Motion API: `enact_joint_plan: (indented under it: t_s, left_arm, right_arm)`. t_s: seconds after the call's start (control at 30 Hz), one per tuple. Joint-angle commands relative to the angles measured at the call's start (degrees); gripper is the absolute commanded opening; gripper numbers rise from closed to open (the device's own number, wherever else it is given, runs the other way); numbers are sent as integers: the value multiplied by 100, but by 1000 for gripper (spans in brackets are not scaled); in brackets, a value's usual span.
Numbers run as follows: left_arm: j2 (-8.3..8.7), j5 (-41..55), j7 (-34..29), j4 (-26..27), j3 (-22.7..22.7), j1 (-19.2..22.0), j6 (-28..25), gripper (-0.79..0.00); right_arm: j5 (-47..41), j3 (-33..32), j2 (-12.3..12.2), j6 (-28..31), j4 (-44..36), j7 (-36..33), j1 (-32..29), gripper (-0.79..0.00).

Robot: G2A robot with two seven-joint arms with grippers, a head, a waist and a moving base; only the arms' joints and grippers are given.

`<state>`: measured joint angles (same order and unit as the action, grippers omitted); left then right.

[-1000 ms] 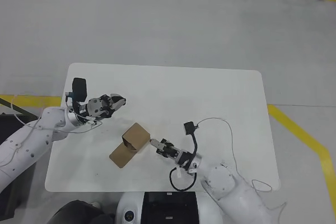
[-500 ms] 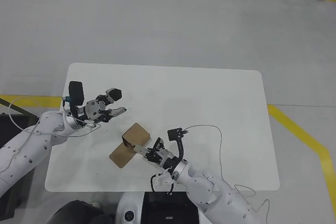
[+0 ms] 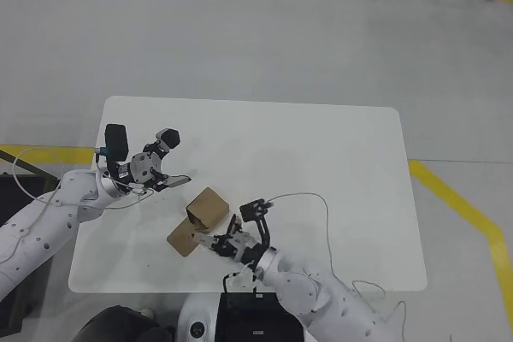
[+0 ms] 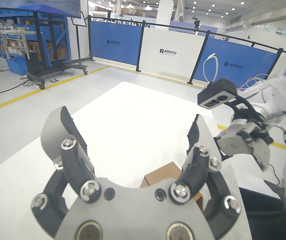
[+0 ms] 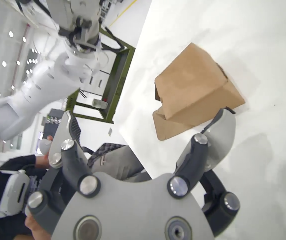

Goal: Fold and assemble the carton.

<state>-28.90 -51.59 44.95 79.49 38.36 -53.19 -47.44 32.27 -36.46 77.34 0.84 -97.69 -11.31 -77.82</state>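
A brown carton (image 3: 203, 214) lies on the white table (image 3: 325, 162) near its front edge, partly folded into a box shape, with a loose flap (image 5: 166, 126) flat on the table. My right gripper (image 3: 212, 238) is open beside the carton's near side. In the right wrist view one fingertip (image 5: 224, 119) sits at the carton's (image 5: 193, 88) lower corner and the other hangs past the table edge. My left gripper (image 3: 173, 159) is open above the table, up and left of the carton, with nothing between its fingers. In the left wrist view the carton (image 4: 166, 176) lies just beyond that gripper (image 4: 131, 128).
A thin cable (image 3: 303, 197) loops from the right arm's wrist over the table. A dark green frame (image 5: 118, 76) stands off the table's left side. The far half and right side of the table are bare.
My right gripper has slid left along the carton's near side toward the table's front edge, still open. My left gripper has opened wide and turned, staying near the same spot.
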Motion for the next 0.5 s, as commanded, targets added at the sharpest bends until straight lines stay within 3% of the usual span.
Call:
enact_joint_plan:
  t_s: [0.0,0.33,0.47]
  left_arm:
    - [0,0,0,0,0,0,0,0]
    - [0,0,0,0,0,0,0,0]
    - [0,0,0,0,0,0,0,0]
  right_arm:
    - [315,210,62,-166,66,-184,188,0]
    - [1920,687,281,-1845,123,-158,435,0]
    - [2243,794,343,-2188,123,-269,414,0]
